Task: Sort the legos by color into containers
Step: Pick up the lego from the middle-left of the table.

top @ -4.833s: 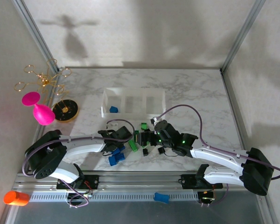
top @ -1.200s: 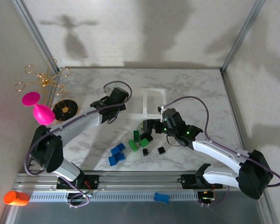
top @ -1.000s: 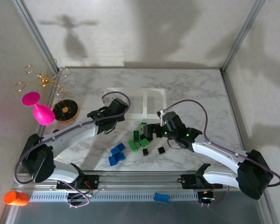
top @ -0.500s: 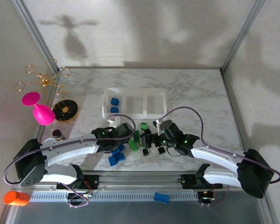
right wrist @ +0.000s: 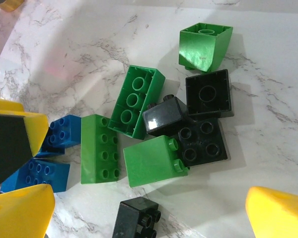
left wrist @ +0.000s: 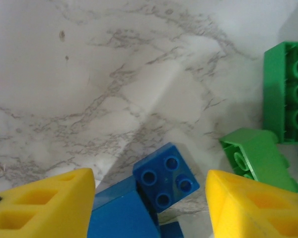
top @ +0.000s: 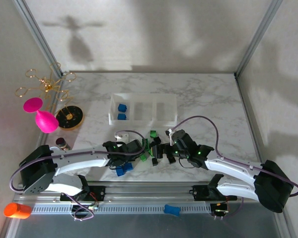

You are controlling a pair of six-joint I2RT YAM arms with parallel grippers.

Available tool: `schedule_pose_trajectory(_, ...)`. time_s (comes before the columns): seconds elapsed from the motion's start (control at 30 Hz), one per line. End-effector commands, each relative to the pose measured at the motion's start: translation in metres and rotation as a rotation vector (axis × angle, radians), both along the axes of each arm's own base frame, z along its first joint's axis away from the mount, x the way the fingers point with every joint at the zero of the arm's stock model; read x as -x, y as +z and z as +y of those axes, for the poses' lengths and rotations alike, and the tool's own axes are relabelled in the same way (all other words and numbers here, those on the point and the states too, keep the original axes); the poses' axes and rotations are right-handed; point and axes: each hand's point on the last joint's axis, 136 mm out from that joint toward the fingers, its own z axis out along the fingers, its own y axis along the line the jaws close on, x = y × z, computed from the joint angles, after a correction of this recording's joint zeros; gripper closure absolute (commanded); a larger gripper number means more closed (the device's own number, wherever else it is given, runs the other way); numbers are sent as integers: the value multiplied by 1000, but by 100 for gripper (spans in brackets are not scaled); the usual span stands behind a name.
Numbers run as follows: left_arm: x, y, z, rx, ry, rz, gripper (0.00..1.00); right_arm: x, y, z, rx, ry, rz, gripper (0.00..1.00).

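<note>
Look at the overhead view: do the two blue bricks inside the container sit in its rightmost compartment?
No, both blue bricks lie in the leftmost compartment of the container.

- The desk (left wrist: 89, 74) under the left hand (left wrist: 151, 203) is a smooth, white, marble-look surface with grey veins and a soft sheen.
- That hand's fingers (left wrist: 44, 208) are matt yellow plastic with moulded recesses.
- The blue lego (left wrist: 165, 175) between them is smooth plastic with a low sheen and crisp studs.
- The green legos (right wrist: 136, 101) ahead of the right hand (right wrist: 149, 218) are smooth plastic.
- The sloped green lego (right wrist: 204, 47), farthest from that hand, is glossy with a bright highlight.
- The black legos (right wrist: 164, 115) among the green ones are glossier and catch white reflections.
- The containers (top: 139, 120) beyond both hands are clear plastic.
</note>
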Motion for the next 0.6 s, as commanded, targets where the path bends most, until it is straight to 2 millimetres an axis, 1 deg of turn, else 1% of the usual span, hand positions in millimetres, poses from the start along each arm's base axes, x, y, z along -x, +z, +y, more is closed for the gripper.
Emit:
schedule_pose_trajectory(0.0,14,-9,14,-51,22,45,37,1,-4,-6,9,-27,-2,1)
schedule_pose_trajectory(0.13,20,-12,18,-16,48,54,36,2,-6,-6,8,-28,3,1)
schedule_pose_trajectory(0.2,23,-16,24,-28,66,63,35,2,-6,-6,7,-29,4,1)
schedule_pose_trajectory(0.3,27,-22,28,-35,69,75,34,2,-6,-6,4,-29,3,1)
schedule_pose_trajectory(0.4,28,-23,27,-20,67,72,34,3,-10,-5,7,-19,7,1)
schedule_pose_trajectory(0.5,29,-27,20,21,50,83,37,3,-13,-6,15,-21,16,1)
schedule_pose_trajectory(0.57,30,-30,20,21,52,87,38,3,-13,-6,16,-26,15,1)
